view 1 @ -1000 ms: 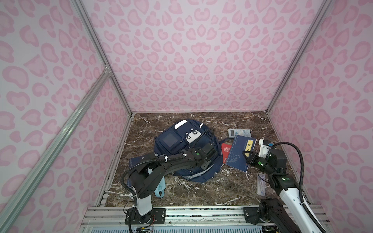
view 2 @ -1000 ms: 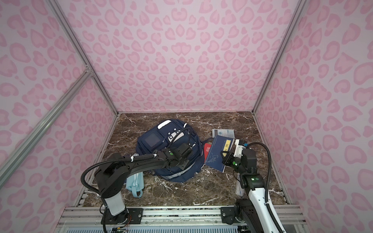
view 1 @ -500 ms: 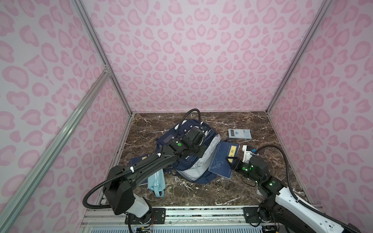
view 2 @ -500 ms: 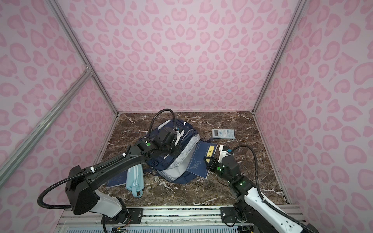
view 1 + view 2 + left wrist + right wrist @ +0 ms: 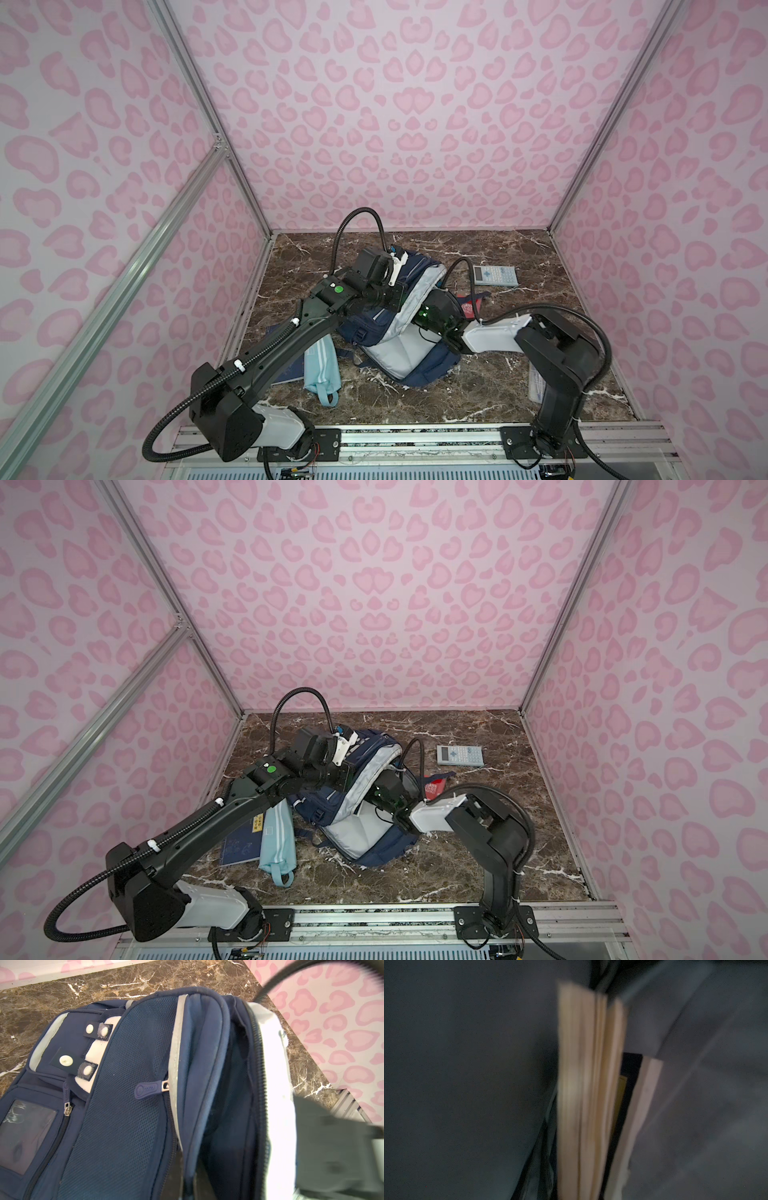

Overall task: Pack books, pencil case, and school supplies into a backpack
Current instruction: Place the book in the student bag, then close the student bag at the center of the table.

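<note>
In both top views, nearest you, the pencil case (image 5: 322,365) lies lower centre-left, just beside a book (image 5: 243,841). Mid-frame, your left gripper (image 5: 395,299) is pinched together, seemingly on the raised flap of the backpack (image 5: 399,357). The right gripper (image 5: 424,307) reaches inside, and you cannot tell how its jaws stand. The calculator (image 5: 494,275) lies beyond.

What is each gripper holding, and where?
Left gripper holds the backpack by its open flap edge; right gripper, hidden inside by a book: cannot tell.
</note>
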Motion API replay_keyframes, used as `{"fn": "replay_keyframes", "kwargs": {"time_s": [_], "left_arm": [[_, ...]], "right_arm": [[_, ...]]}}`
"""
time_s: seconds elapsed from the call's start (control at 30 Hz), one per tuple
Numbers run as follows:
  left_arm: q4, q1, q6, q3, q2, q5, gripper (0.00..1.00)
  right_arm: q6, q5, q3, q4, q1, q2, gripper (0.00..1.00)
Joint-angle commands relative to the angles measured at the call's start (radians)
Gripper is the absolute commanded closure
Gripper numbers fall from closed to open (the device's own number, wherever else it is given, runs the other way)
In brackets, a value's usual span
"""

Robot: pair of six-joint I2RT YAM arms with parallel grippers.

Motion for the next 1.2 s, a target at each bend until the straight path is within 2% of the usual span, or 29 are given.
{"fn": "replay_keyframes", "kwargs": {"time_s": [0.0, 0.03, 0.13, 0.23, 0.4, 0.67, 0.73, 0.8, 0.87, 1.0, 1.03, 1.1, 1.17], "left_arm": [[0.069, 0.017, -0.011, 0.018, -0.009, 0.034, 0.97], [0.074, 0.023, -0.016, 0.016, -0.012, 0.036, 0.97], [0.102, 0.029, -0.032, 0.007, -0.010, 0.034, 0.97], [0.136, 0.030, -0.057, 0.002, 0.019, 0.039, 0.97], [0.199, 0.030, -0.093, 0.009, 0.087, 0.064, 0.97], [0.299, 0.027, -0.147, -0.009, 0.224, 0.028, 0.97], [0.363, 0.031, -0.144, -0.020, 0.249, 0.022, 0.97], [0.354, 0.033, -0.133, 0.023, 0.286, -0.022, 0.97], [0.336, 0.032, -0.132, 0.076, 0.320, -0.015, 0.92], [0.345, 0.031, -0.153, 0.075, 0.309, -0.011, 0.83], [0.330, 0.031, -0.145, 0.075, 0.297, -0.024, 0.96], [0.285, 0.031, -0.126, 0.077, 0.275, -0.049, 0.97], [0.249, 0.032, -0.118, 0.062, 0.247, -0.079, 0.97]], "right_arm": [[0.011, 0.023, 0.080, 0.099, 0.000, 0.085, 0.56], [0.004, 0.016, 0.080, 0.084, -0.002, 0.084, 0.47], [-0.063, 0.006, 0.040, -0.046, -0.010, 0.009, 0.33], [-0.131, 0.024, -0.040, -0.173, -0.023, -0.112, 0.24], [-0.210, -0.034, -0.172, -0.339, -0.070, -0.279, 0.13], [-0.331, 0.055, -0.380, -0.556, -0.046, -0.604, 0.10], [-0.354, 0.135, -0.412, -0.623, -0.018, -0.685, 0.02], [-0.401, 0.189, -0.433, -0.674, 0.008, -0.750, 0.02], [-0.438, 0.186, -0.461, -0.672, 0.019, -0.802, 0.02], [-0.451, 0.164, -0.493, -0.654, 0.062, -0.848, 0.02], [-0.465, 0.178, -0.503, -0.645, 0.088, -0.856, 0.02], [-0.490, 0.209, -0.506, -0.658, 0.114, -0.864, 0.02], [-0.458, 0.292, -0.492, -0.726, 0.114, -0.870, 0.02]]}}
